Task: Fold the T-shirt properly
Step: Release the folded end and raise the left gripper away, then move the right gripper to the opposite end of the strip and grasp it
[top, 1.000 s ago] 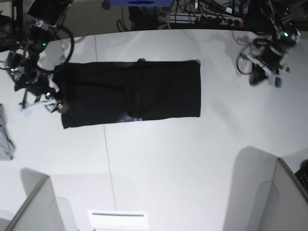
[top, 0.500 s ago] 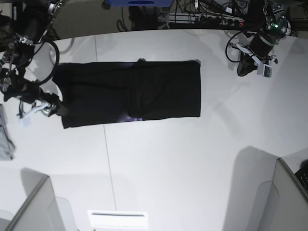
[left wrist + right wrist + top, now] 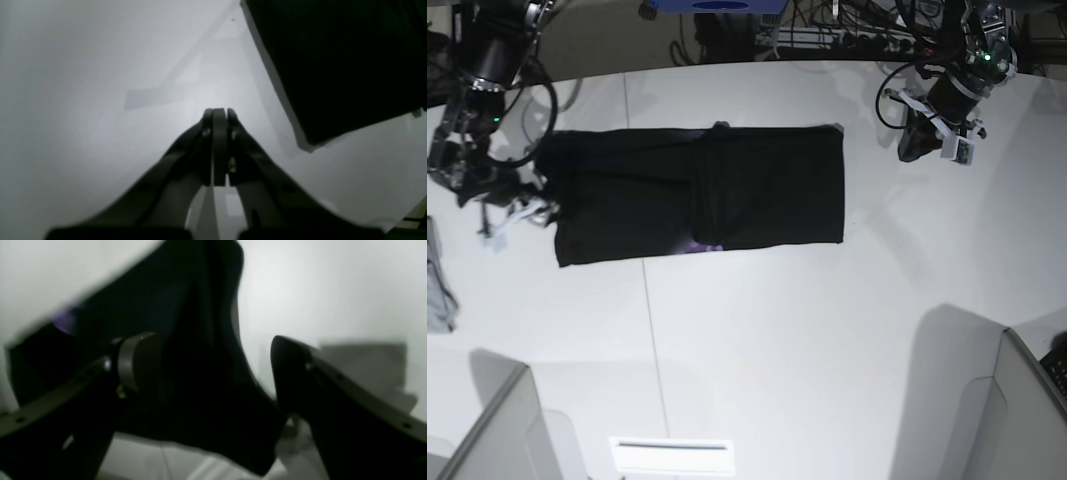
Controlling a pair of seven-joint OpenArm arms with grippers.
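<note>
Black cloth: the T-shirt [image 3: 697, 195] is laid flat on the white table [image 3: 827, 330] as a long band, its sides already turned in; a raised overlap is seen near the middle of the band.
Landmark: every place below is given relative to the T-shirt.
Right gripper [image 3: 213, 373]: it is held at the shirt's end on the base view's left, jaws spread wide, with dark cloth lying between them. No pinch is made — whether a pad is touching the cloth cannot be told from the blurred wrist view.
Left gripper [image 3: 217, 113]: it is kept off the shirt's opposite end, over bare table, well apart from the hem corner; its fingers are pressed together with nothing between them.
Grey cloth piece [image 3: 437, 285]: it is seen at the frame edge beyond the shirt's left end, apart from it.
Step in hand: the cross fold appears to be in preparation, with the end at the right gripper about to be taken.
Next move: the jaws would need to be closed on all layers at that end, then the end lifted and carried over toward the far hem — edges are to be matched and the layers kept from slipping.
</note>
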